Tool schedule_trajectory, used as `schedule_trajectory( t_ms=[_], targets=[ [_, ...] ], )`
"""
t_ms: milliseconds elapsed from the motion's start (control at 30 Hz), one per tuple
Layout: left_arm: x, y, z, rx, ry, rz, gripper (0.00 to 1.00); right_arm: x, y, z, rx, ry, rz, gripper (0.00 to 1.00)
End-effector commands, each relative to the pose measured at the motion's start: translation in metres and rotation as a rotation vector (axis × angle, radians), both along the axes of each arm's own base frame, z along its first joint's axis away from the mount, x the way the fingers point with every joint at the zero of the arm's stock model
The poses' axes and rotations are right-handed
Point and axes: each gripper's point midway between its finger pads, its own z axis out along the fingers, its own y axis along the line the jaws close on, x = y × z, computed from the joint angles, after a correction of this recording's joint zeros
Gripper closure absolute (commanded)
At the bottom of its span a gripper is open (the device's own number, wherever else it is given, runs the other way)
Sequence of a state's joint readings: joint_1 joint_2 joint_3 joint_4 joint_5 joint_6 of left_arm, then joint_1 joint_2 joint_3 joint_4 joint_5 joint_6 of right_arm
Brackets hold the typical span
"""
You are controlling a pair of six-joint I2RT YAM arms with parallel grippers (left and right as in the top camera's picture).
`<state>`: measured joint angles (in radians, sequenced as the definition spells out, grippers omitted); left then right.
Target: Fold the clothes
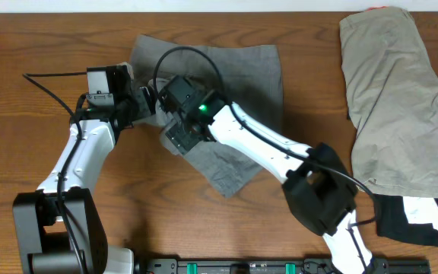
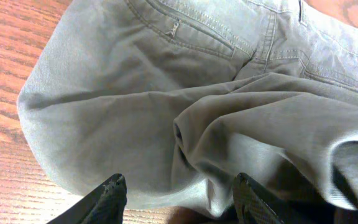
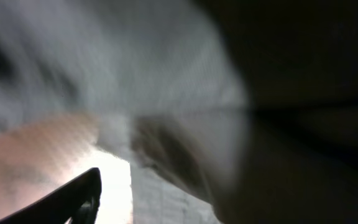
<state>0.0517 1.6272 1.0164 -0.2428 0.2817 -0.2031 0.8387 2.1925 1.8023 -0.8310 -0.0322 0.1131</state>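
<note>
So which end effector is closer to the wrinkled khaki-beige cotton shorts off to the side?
Right. The right end effector is at the grey cotton shorts mid-table, slightly nearer the khaki-beige shorts; the left end effector is just beyond it, farther off.

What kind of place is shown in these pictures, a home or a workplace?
Probably a robotics lab bench, not a home: a left arm and a right arm reach over grey shorts on a wooden table, khaki shorts lying aside.
</note>
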Motion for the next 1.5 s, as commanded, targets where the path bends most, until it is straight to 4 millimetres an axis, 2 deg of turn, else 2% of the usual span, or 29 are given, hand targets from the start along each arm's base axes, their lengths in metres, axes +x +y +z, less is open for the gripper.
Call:
schedule_trajectory(
  t_ms=[0,67,100,133,233,400,500,633,733,900,1000,1167,1333,1400,1467],
  targets=[
    [-0.002,0.003,-0.001,0.008,0.005,0.002,0.43,0.0,-0.013,-0.036,-0.087,0.032,-0.059,0.42],
    [-0.002,0.003,-0.001,0.008,0.007,0.002,0.43,0.002,-0.017,-0.035,-0.088,0.039,-0.084,0.76],
    [-0.003,0.003,-0.001,0.008,0.008,0.002,0.43,0.004,-0.02,-0.032,-0.087,0.043,-0.102,0.89],
    [-0.003,0.003,-0.001,0.008,0.009,0.002,0.43,0.005,-0.024,-0.031,-0.092,0.052,-0.12,0.99],
    [-0.004,0.002,-0.002,0.008,0.018,0.002,0.43,0.006,-0.049,-0.029,-0.147,0.104,-0.164,0.99],
    [-0.007,0.002,-0.004,0.008,0.029,0.002,0.43,0.012,-0.111,-0.033,-0.258,0.21,-0.266,0.99],
    [-0.008,0.002,-0.005,0.007,0.034,0.002,0.43,0.027,-0.15,-0.033,-0.293,0.235,-0.343,0.99],
    [-0.011,0.002,-0.007,0.006,0.052,0.002,0.43,0.048,-0.187,-0.033,-0.282,0.249,-0.429,0.99],
    [-0.017,0.002,-0.011,0.004,0.08,0.001,0.43,0.063,-0.207,-0.033,-0.256,0.247,-0.456,0.99],
    [-0.036,-0.008,-0.02,-0.014,0.159,-0.049,0.43,0.077,-0.22,-0.033,-0.195,0.253,-0.429,0.96],
    [-0.05,-0.035,-0.019,-0.072,0.176,-0.216,0.47,0.078,-0.218,-0.032,-0.167,0.261,-0.408,0.9],
    [-0.081,-0.084,-0.015,-0.11,0.183,-0.521,0.47,0.081,-0.211,-0.03,-0.136,0.252,-0.393,0.78],
    [-0.113,-0.122,-0.017,-0.046,0.189,-0.793,0.47,0.083,-0.21,-0.03,-0.125,0.251,-0.394,0.7],
    [-0.114,-0.131,-0.022,0.014,0.182,-0.832,0.46,0.084,-0.21,-0.03,-0.122,0.248,-0.394,0.69],
    [-0.109,-0.129,-0.032,0.139,0.186,-0.834,0.41,0.085,-0.208,-0.03,-0.112,0.248,-0.392,0.69]
  ],
)
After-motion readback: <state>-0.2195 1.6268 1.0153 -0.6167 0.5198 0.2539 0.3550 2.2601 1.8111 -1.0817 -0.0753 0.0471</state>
